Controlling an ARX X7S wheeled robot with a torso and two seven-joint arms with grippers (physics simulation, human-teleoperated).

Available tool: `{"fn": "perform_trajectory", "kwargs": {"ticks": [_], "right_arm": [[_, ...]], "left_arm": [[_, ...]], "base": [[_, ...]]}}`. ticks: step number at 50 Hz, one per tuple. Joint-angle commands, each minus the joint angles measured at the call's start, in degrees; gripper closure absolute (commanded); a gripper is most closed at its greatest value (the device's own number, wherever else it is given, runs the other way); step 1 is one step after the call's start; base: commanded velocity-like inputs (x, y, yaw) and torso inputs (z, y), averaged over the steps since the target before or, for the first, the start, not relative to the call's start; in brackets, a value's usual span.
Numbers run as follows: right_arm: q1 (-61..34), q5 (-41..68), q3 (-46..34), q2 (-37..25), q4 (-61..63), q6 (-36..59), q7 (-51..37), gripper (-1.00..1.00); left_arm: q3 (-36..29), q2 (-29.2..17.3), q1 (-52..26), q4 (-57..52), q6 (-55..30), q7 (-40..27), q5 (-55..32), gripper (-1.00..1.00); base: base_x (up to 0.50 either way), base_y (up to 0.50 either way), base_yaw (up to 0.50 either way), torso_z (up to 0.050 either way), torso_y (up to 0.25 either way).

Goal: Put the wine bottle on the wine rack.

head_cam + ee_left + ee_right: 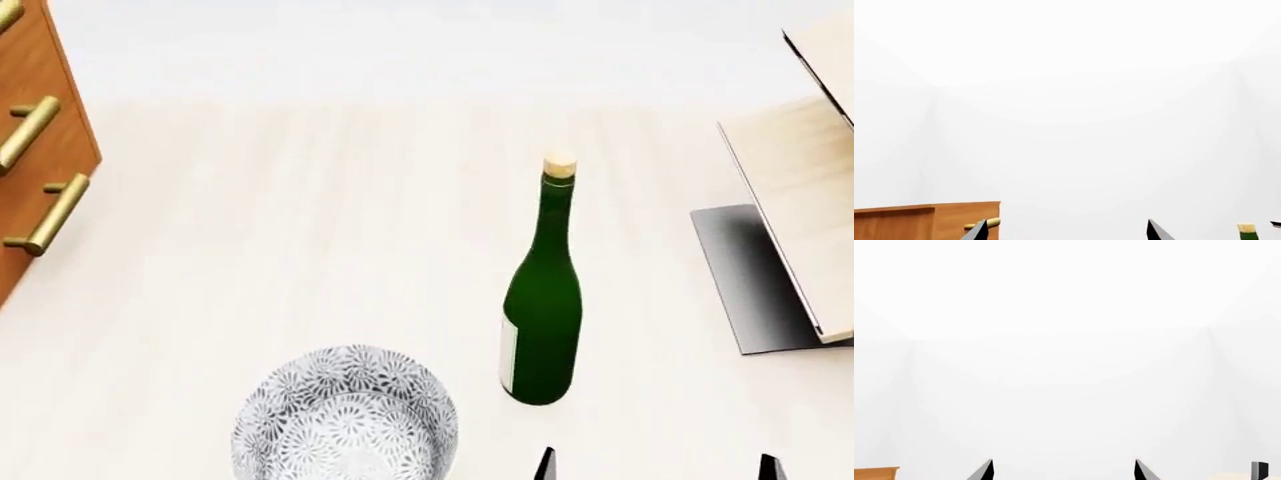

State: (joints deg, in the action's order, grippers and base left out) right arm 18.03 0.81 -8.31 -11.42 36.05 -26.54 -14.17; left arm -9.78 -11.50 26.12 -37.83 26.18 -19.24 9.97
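Wine bottle (543, 300) stands upright on the pale wood tabletop (294, 220), right of centre, cork at the top, pale label turned to its left side and only partly readable as a strip. We see the wine rack (787, 200) at the far right, cut off by the frame edge: slanted light-wood panels over a dark grey base, apart from the bottle. Rack details beyond that are out of frame.

Right gripper (654, 466) shows in the head view only as two black fingertips at the near edge, just right of the bottle base and nearer to us, not touching it. Tips are spread with nothing between them. In the right wrist view the same gripper (1062, 471) again shows only its tips, wide apart, against a blank white background.

Left gripper (1066, 231) is visible only in its own wrist view: two dark tips spread, gap empty. That view also catches the bottle cork and a sliver of green neck (1247, 231) at the frame edge.

Brown cabinet (34, 150) with brass handles sits far left, cropped. Patterned grey-white bowl (344, 420) is near, left of the bottle, lower rim cut off.
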Motion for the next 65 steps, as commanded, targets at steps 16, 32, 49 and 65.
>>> {"fn": "perform_trajectory", "kwargs": {"ticks": [16,32,49,65], "right_arm": [[0.1,-0.2,-0.8,-0.9,-0.7,-0.4,-1.2,-1.00],[0.0,-0.3,-1.2,-1.4,-0.8,-0.5,-1.8,-1.00],[0.1,-0.5,-1.7,-1.9,-0.9,-0.8,-2.4,-1.00],[-0.3,-1.3,-2.9,-2.4,-1.4,0.6,-2.4,-1.00]], "left_arm": [[-0.6,-1.0,0.2,0.3,0.5,-1.5,0.0,-1.00],[-1.1,-1.5,0.0,0.4,0.3,-2.1,0.1,-1.00],[-1.4,-2.1,-0.2,0.5,0.1,-2.8,0.2,-1.00],[-1.8,-2.6,-0.2,0.4,0.2,-3.4,0.1,-1.00]], "base": [[0.17,0.00,0.00,0.000,0.000],[0.17,0.00,0.00,0.000,0.000],[0.17,0.00,0.00,0.000,0.000],[0.06,0.00,0.00,0.000,0.001]]}}
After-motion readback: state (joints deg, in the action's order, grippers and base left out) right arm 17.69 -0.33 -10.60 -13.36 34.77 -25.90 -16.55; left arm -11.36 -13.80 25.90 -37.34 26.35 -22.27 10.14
